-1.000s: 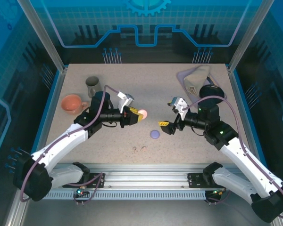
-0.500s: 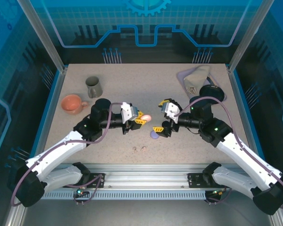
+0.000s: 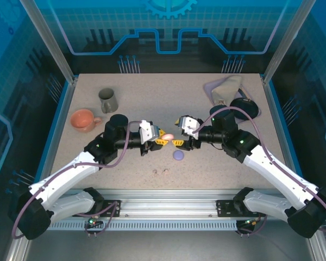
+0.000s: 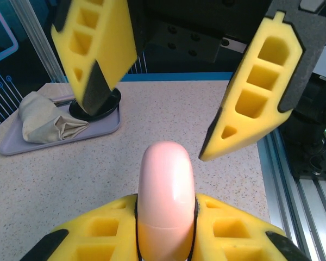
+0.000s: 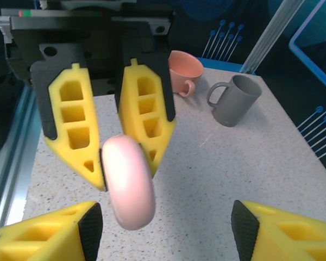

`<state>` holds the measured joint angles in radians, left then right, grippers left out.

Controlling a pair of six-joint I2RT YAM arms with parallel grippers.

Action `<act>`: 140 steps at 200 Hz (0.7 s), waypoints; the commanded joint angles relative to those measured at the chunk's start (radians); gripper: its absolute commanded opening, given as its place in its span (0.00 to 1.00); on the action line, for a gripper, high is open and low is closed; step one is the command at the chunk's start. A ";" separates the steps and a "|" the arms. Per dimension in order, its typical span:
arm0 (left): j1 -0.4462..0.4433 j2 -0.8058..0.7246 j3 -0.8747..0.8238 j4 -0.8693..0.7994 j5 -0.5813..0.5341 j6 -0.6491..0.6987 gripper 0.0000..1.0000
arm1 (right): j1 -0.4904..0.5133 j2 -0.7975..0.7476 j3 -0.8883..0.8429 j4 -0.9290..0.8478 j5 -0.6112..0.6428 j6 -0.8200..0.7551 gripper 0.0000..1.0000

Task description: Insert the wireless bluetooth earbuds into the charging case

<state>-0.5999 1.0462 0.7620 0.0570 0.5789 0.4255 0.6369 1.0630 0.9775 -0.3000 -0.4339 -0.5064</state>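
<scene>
My left gripper (image 3: pixel 164 136) is shut on a closed pink charging case (image 3: pixel 167 136), held edge-on above the table's middle. In the left wrist view the case (image 4: pixel 165 190) stands pinched between the yellow fingers (image 4: pixel 228 228). My right gripper (image 3: pixel 179 141) faces it, open, one finger (image 4: pixel 95 51) on each side of the case without touching. The right wrist view has the case (image 5: pixel 127 185) near the left one of my spread fingers (image 5: pixel 49 231). Two tiny earbuds (image 3: pixel 155 172) (image 3: pixel 164 171) lie on the table in front. A lavender case (image 3: pixel 178 155) lies closed beneath the right gripper.
A grey mug (image 3: pixel 107 99) and a pink cup (image 3: pixel 82 119) stand at the back left. A lilac tray (image 3: pixel 214 87) at the back right holds a folded cloth (image 3: pixel 228 87), with a black round case (image 3: pixel 244 106) at its near end.
My right gripper has swung left from beside the lavender case up to the pink case, its jaws narrowing. The left gripper carried the pink case slightly right, then held still.
</scene>
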 commanded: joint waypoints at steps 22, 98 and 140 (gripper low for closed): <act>-0.015 -0.034 0.014 -0.015 -0.010 0.054 0.00 | 0.012 0.019 0.053 -0.104 -0.103 -0.069 0.56; -0.027 -0.032 0.024 -0.036 -0.012 0.082 0.00 | 0.015 0.109 0.146 -0.191 -0.178 -0.097 0.34; -0.028 -0.031 0.027 -0.035 -0.016 0.082 0.00 | 0.022 0.113 0.140 -0.192 -0.202 -0.093 0.31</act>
<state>-0.6193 1.0290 0.7624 0.0277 0.5610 0.4786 0.6426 1.1675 1.1000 -0.4644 -0.5854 -0.5930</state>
